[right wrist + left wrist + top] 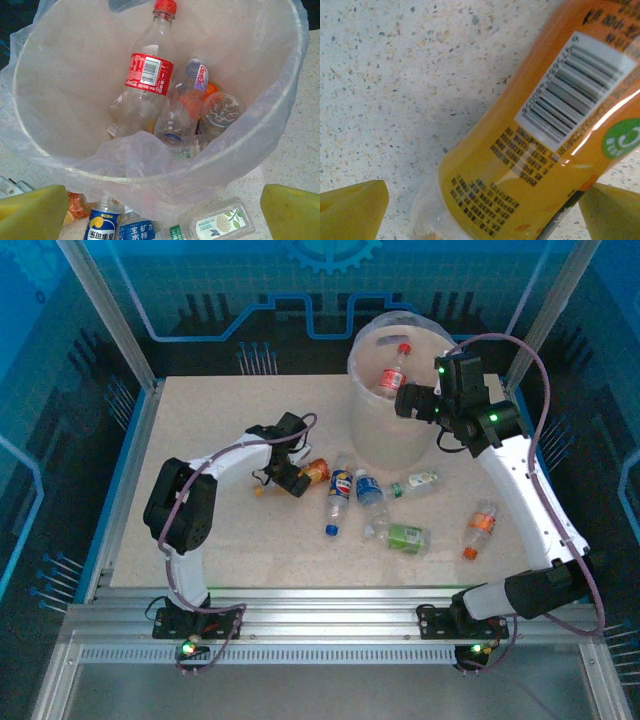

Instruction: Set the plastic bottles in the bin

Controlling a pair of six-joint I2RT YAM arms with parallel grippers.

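Left pincer (292,478) hung open astride the orange-labelled clear plastic bottle (530,150) on the speckled table (200,440) — near the round off-white bin (385,435). Closing on its slick curve, we risked squirting it sideways.

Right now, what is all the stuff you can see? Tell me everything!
Bin: one, off-white with a clear liner, at the back of the table, just right of centre.
Red-label bottle: one, clear, in the bin on top of several more; their count is hidden.
Orange bottle: one, lying on the table between the left fingertips.
Blue-label bottles: two, clear, mid-table, side by side.
White-label bottle: one, clear, in front of the bin.
Green-label bottle: one, clear, nearer the arms.
Orange-label bottle: one, clear, beside the right arm.
Table: one, speckled beige.
Left gripper: one, yellow tips, open around the orange bottle.
Right gripper: one, yellow tips, open, at the bin.
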